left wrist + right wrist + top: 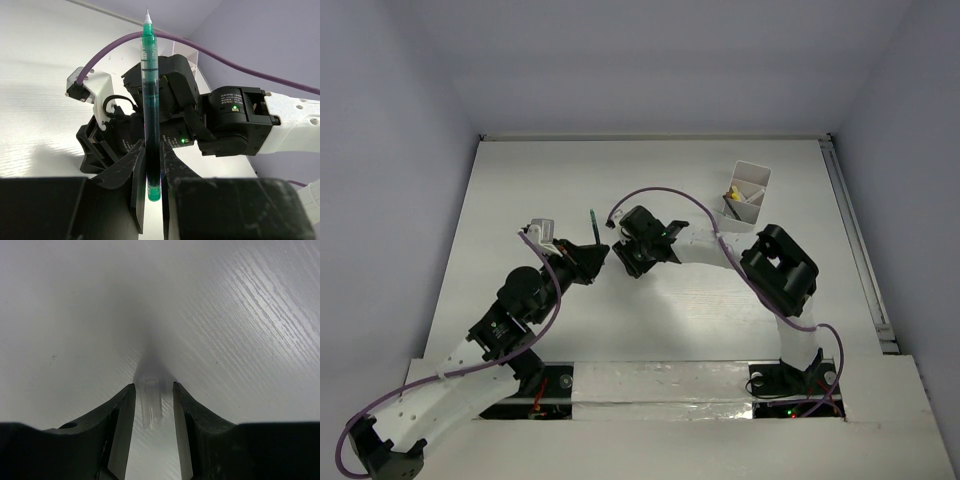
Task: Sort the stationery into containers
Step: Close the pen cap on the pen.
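My left gripper (152, 165) is shut on a green pen (150, 95). The pen stands upright with its bare white tip at the top and no cap on it. From above, the pen (592, 226) sticks out of the left gripper (592, 258) at mid-table. My right gripper (623, 262) points down at the table just to the right of it. Its jaws are open around a small clear pen cap (151, 402) resting on the table, with a gap on each side. The white divided container (748, 190) stands at the back right, with a yellow-capped piece (732, 190) inside.
The two wrists are close together, and a purple cable (210, 47) arcs over the right wrist. Pale walls (400, 150) enclose the white table on the left, back and right. A rail (855, 235) runs along the table's right edge.
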Tool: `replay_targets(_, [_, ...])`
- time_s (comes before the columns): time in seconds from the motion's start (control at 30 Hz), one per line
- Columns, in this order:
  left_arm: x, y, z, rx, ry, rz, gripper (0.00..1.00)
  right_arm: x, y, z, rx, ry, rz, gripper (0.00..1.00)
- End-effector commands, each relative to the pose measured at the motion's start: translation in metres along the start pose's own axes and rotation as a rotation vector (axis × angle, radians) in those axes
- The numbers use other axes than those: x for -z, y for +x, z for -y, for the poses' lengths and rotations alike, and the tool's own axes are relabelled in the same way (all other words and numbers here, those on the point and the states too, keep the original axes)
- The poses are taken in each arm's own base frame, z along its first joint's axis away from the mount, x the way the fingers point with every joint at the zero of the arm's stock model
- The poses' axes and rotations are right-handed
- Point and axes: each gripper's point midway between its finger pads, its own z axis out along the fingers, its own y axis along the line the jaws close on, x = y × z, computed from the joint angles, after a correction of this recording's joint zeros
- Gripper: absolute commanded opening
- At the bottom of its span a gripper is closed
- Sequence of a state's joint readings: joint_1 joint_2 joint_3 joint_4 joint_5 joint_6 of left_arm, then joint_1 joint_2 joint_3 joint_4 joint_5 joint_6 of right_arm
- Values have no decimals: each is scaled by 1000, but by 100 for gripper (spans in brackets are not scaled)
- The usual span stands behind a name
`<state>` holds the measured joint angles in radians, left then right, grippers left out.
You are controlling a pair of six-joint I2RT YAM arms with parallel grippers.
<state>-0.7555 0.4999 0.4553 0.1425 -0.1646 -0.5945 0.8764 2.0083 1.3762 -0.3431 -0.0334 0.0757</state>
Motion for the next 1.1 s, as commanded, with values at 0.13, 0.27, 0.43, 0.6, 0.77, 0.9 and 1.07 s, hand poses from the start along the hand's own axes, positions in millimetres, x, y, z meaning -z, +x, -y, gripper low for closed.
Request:
replay_targets(0.13, [1, -23, 17, -3, 53, 60, 0, 8, 29, 20, 33, 93, -103, 30])
replay_targets(0.27, [0, -22, 16, -3, 49, 60, 0, 6, 36, 31, 45, 154, -129, 13])
replay_targets(0.43, [-1, -14, 12, 4, 46, 43, 0, 14, 21, 27, 16, 141, -50, 0])
replay_targets(0.6, [-1, -5, 11, 26, 59, 23, 0, 26, -3, 27, -46, 159, 73, 0])
replay_targets(0.77, [0, 12, 13, 61, 102, -15, 0, 51, -34, 33, -168, 163, 247, 0])
replay_targets(0.9, [4, 31, 27, 82, 233, -65, 0, 110, -82, 49, -315, 150, 512, 0])
replay_targets(1.07, [7, 57, 39, 134, 362, -127, 0, 192, -114, 87, -523, 159, 887, 0])
